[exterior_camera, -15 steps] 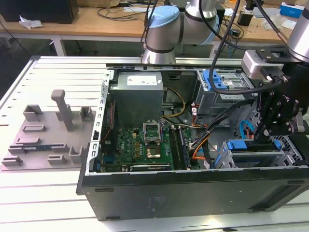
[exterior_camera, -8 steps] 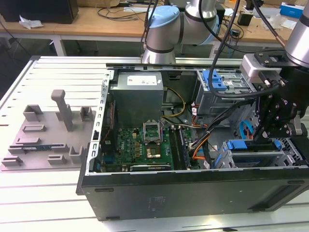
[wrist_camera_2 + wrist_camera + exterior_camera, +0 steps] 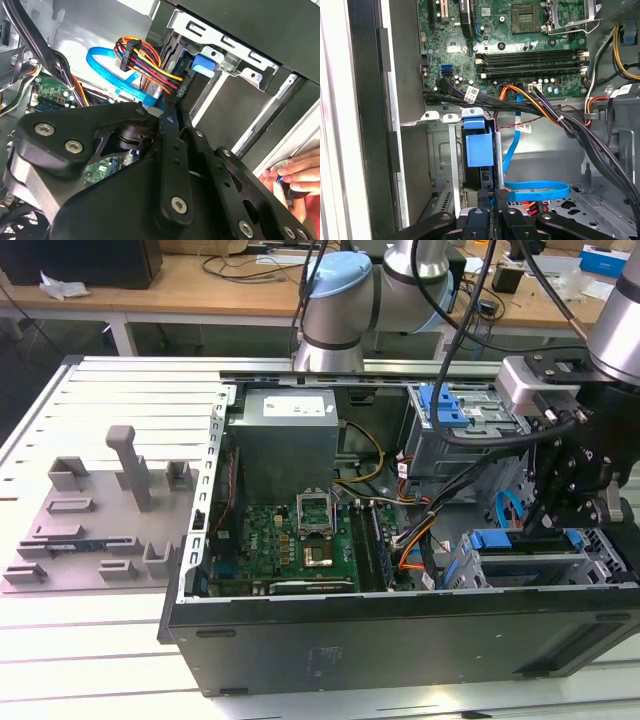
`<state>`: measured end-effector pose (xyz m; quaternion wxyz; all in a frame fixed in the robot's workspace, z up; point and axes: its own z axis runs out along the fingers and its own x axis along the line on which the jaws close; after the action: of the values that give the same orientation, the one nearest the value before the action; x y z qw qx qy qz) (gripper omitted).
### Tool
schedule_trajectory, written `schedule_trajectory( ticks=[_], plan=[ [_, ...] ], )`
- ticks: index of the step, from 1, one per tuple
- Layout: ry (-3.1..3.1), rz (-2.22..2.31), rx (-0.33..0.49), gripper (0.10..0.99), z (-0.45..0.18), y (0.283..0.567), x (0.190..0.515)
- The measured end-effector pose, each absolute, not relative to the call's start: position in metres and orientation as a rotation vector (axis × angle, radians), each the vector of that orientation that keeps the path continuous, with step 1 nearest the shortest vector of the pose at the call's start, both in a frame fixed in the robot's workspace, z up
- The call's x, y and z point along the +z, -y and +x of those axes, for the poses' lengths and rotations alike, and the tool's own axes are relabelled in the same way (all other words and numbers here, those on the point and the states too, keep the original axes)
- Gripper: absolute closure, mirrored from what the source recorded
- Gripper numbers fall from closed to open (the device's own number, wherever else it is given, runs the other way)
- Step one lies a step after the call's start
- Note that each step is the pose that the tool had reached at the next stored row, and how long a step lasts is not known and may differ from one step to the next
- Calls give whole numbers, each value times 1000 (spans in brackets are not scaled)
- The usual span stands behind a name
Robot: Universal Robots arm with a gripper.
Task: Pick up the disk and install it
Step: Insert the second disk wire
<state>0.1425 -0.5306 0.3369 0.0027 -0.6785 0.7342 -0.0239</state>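
I am at the putting-in step of the job. My end effector is down inside the open computer case, which lies on the tabletop. The disk is right in front of the end effector, standing on its thin edge in the metal drive cage, with its blue plastic frame facing me. As far as I can see in the first wrist view, the end effector is closed down narrow and is pinching the near end of the disk. The disk looks partly in its slot, so I think the picking up is done and the seating is not. Beyond the disk, farther from the end effector, is the green main board. A flat blue cable loops just beside the end effector, and a bunch of black and orange wires runs a bit farther off on that same side. In the second wrist view a person's hand rests at the edge of the case, behind the end effector. I think the push has to be straight and soft, along the cage rails, and it must not catch the blue cable.
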Motion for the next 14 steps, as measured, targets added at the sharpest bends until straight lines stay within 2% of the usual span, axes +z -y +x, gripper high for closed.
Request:
schedule_trajectory(
  ticks=[2, 5, 6, 7, 9, 10, 14],
  plan=[
    [-2302, -2127, -72, 914, 142, 531, 336],
    [-2302, -2127, -74, 733, 142, 531, 346],
    [-2302, -2128, -74, 733, 142, 531, 349],
    [-2302, -2128, -74, 667, 142, 531, 359],
    [-2302, -2128, -74, 667, 142, 530, 370],
    [-2302, -2128, -74, 682, 142, 530, 377],
    [-2303, -2129, -77, 933, 141, 529, 384]
  ],
)
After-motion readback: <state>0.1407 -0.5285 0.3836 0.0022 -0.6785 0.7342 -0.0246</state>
